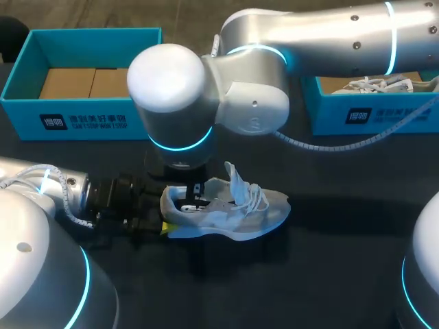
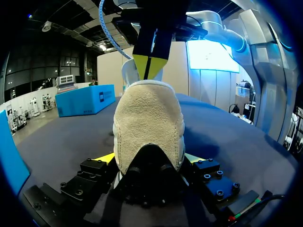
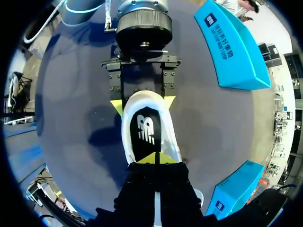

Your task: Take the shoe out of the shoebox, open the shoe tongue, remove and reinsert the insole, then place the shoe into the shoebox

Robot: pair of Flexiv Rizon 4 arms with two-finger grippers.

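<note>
Shoe [image 1: 233, 216] clamped by heel in left gripper [image 2: 150, 158], right gripper [image 3: 156, 158] above

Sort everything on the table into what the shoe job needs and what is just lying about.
For the job: shoe, its insole, shoebox with no shoe in it, left gripper, right gripper.
Lying about: second shoebox, other shoe inside it.

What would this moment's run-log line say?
shoe: on table | left gripper: shut on shoe heel | right gripper: shut, tips at shoe opening, over insole
</note>
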